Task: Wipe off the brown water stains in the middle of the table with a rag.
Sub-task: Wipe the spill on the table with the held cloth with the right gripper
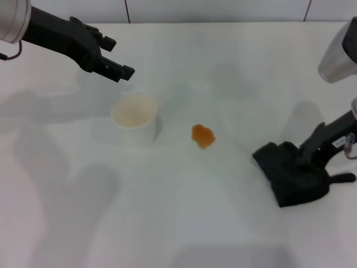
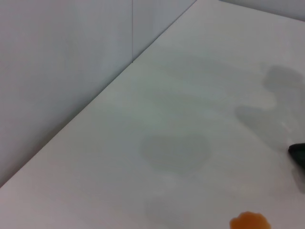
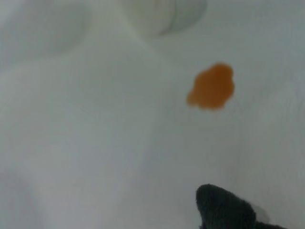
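The right gripper (image 1: 312,159) sits clamped on the bunched top of the rag (image 1: 290,173), a soft, limp cloth resting on the desk (image 1: 184,223), the brown water stains (image 1: 202,135) well off toward the left gripper (image 1: 111,58), which hangs open.

The table (image 1: 184,223) is smooth, white and faintly glossy. At its 4 o'clock lies the rag (image 1: 290,176), a soft, matt, fuzzy dark cloth. The paper cup (image 1: 134,118) looks matt white; the brown water stains (image 1: 202,135) shine wet.
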Robot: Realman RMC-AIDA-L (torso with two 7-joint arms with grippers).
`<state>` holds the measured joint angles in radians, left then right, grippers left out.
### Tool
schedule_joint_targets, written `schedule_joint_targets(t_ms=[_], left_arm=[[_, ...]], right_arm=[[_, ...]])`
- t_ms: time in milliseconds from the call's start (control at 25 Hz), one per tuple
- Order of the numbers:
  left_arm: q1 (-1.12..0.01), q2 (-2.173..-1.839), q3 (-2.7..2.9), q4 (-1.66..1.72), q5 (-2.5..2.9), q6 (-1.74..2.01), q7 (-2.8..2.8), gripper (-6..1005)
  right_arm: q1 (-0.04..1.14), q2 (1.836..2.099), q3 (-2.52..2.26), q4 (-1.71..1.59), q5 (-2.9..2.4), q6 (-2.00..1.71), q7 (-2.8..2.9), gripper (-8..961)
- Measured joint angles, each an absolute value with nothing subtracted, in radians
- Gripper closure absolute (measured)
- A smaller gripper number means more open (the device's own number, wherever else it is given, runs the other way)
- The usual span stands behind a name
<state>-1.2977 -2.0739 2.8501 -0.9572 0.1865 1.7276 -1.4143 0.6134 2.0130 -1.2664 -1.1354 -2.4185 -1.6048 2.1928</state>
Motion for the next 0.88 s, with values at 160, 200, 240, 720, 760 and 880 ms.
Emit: schedule_joint_targets(t_ms=[160,200,240,720,760,880], left_arm=[[-1.298,-2.074,2.850,-0.957,0.187,1.726,-1.414,120],[-1.298,-2.074,2.850,-0.957,0.187,1.725,-1.414,120],[-1.298,-2.074,2.850,-0.957,0.187,1.724,-1.414,120],[-1.298,-2.074,2.850,-0.951,0.187,1.721,-1.414,120],[-1.298,-2.074,2.850,-0.948,0.187,1.720,-1.414,120],[-1.298,-2.074,2.850,-0.942,0.187,1.718,-1.414,120]], right_arm=[[0.632,2.013,-1.268,-1.137,-2.358,-1.593,2.201,845],[0.644,2.013,-1.271,-1.132,-2.342,-1.591,2.201,845],[0.651,2.014,-1.273,-1.130,-2.335,-1.589,2.201,845],[0.706,2.023,-1.577,-1.139,-2.258,-1.362,2.201,846],[0.707,2.023,-1.591,-1.139,-2.256,-1.343,2.201,846],[0.711,2.023,-1.634,-1.139,-2.242,-1.277,2.201,846]])
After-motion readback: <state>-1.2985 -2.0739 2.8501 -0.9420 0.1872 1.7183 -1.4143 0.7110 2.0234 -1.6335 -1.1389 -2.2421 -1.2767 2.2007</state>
